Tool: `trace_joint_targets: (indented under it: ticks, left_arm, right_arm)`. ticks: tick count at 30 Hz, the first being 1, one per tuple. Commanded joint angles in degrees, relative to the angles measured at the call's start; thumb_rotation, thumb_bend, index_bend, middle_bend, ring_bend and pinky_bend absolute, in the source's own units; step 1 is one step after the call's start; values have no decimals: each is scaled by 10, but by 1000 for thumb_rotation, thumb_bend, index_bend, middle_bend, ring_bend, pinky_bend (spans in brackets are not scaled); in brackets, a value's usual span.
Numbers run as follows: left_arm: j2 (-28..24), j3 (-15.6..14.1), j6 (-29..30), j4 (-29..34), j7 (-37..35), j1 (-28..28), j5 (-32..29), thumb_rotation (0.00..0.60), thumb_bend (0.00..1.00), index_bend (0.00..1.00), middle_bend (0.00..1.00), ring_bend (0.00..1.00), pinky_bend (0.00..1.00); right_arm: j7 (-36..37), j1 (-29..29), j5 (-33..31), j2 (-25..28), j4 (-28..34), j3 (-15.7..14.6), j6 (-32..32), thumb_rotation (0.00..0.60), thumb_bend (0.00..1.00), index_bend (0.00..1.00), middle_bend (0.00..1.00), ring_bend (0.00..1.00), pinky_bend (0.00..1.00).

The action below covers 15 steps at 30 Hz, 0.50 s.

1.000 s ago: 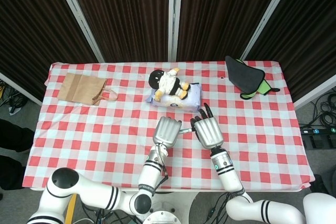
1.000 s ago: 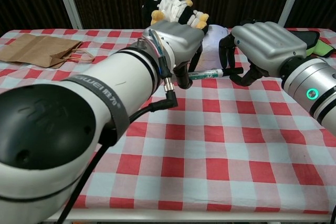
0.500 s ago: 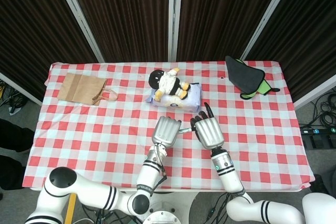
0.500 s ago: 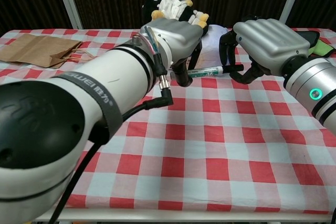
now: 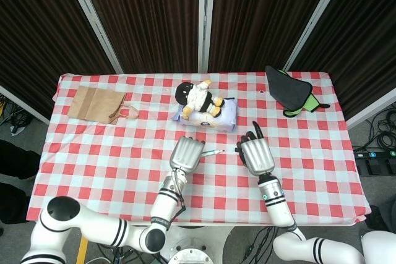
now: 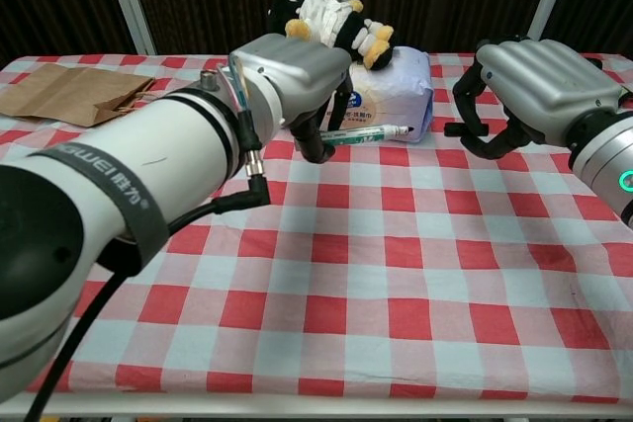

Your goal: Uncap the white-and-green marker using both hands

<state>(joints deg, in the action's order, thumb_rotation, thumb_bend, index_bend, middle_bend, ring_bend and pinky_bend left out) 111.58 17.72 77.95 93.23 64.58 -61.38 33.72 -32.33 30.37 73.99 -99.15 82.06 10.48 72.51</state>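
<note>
My left hand [image 6: 292,66] grips the white-and-green marker [image 6: 364,133] by its barrel, above the checked tablecloth. The marker lies level and its bare dark tip points toward my right hand. In the head view the marker [image 5: 213,152] sticks out to the right of the left hand [image 5: 187,153]. My right hand [image 6: 529,71] is apart from the marker, a short gap to its right, and pinches a small dark cap [image 6: 457,128] in its fingertips. From above, the right hand [image 5: 255,151] hides most of the cap.
A plush toy [image 5: 198,96] lies on a tissue pack [image 5: 213,113] just behind the hands. A brown paper bag [image 5: 96,103] sits at the far left and a black-and-green cloth [image 5: 289,91] at the far right. The table edge [image 6: 316,400] is close in front.
The cap has come off the marker. My right hand moved right with the cap, and my left hand drew the marker body left, opening a gap between them.
</note>
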Motion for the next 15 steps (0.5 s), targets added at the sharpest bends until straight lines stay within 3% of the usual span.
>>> trace_joint_targets:
  ticks: [1,15]
  left_arm:
    - [-5,-18,-12,-14,-18,12,12,600,408,588,601,531,593]
    - [18,-93,-77,-151,-125,64,96,600,406,583,595,531,593]
  right_arm:
    - [8,-4,-4,0,-7,-3,-2,600,328,763,707,332,89]
    - [57,-5,-18,-38,-88,-12,-35,600,327,766,687,331,89]
